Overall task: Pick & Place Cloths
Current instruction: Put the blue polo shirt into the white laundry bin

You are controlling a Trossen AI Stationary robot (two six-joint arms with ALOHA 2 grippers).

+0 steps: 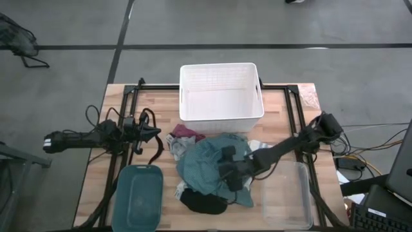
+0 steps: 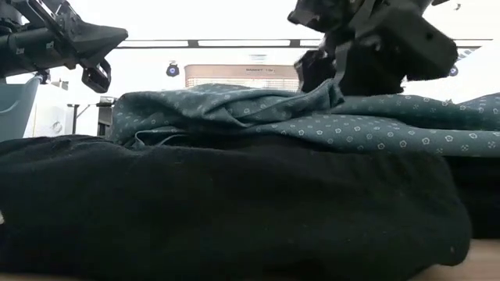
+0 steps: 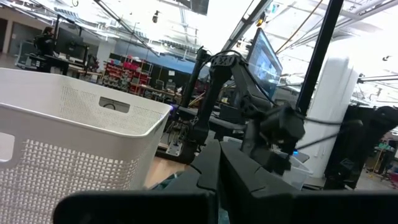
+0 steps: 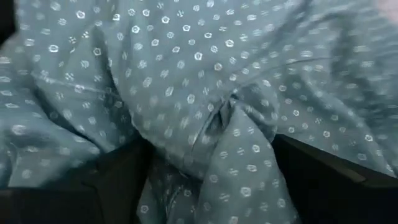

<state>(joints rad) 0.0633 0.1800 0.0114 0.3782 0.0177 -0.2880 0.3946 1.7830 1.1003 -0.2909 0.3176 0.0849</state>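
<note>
— So, right gripper (image 1: 233, 173): spread apart over the teal cloth (image 1: 207, 164), just in front of the basket (image 1: 221, 115)?
— Yes, straddling a raised fold, seemingly to pinch. Left gripper (image 1: 154, 132) closed, waiting beside the basket.

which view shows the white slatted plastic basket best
The high view: the white slatted plastic basket shows whole, at the table's far edge. The left wrist view shows one wall and rim; the low view shows a strip, the right wrist view none.

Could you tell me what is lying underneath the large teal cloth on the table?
A black cloth sticks out beneath the teal cloth; maroon and grey pieces show at its edge. Anything deeper is covered.
</note>
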